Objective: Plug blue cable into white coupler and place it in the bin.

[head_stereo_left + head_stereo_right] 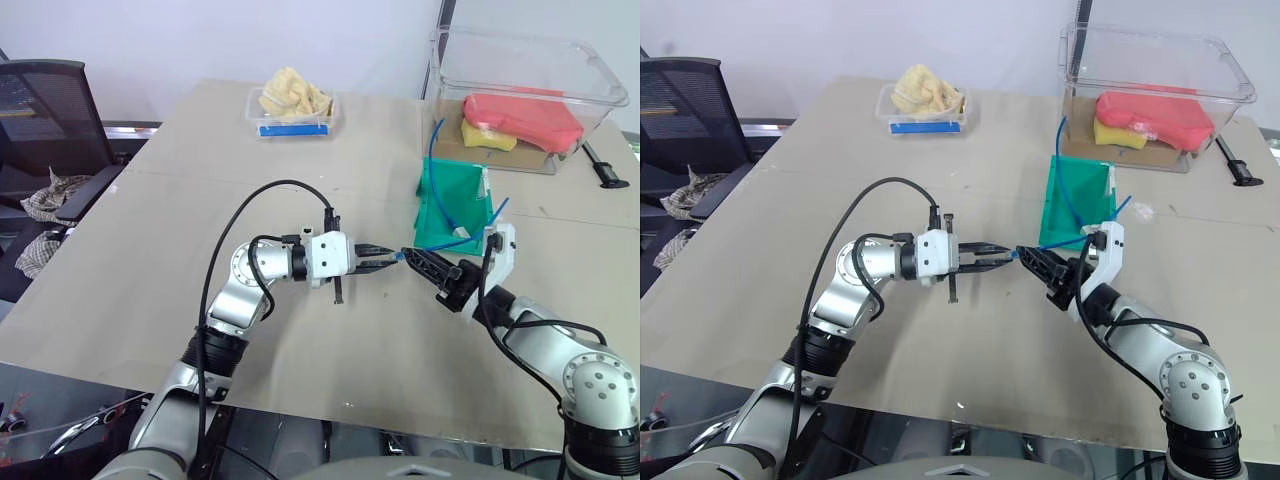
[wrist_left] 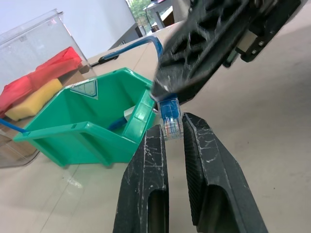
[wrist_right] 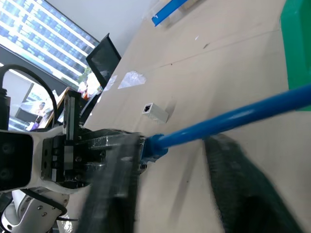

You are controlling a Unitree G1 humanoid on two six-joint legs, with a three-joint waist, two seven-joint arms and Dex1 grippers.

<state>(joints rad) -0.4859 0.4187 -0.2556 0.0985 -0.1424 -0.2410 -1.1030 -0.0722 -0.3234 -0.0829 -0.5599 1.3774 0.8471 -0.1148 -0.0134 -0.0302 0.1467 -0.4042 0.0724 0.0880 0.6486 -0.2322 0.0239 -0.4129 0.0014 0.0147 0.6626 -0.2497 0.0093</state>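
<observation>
Two grippers meet on one plug, above the table beside the bin (image 1: 450,205).
My left gripper (image 2: 172,141) is open around the cable (image 3: 233,119) plug; right gripper (image 1: 425,262) looks closed on the cord behind. Cable's light, floppy; grip the stiff plug. Coupler (image 3: 155,111) lies loose on the table.

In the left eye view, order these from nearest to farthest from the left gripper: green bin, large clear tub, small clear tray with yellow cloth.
1. Green plastic bin, just beyond the left gripper, toward the right.
2. Small clear tray with yellow cloth, far edge, left.
3. Large clear plastic tub, far right corner.
</observation>
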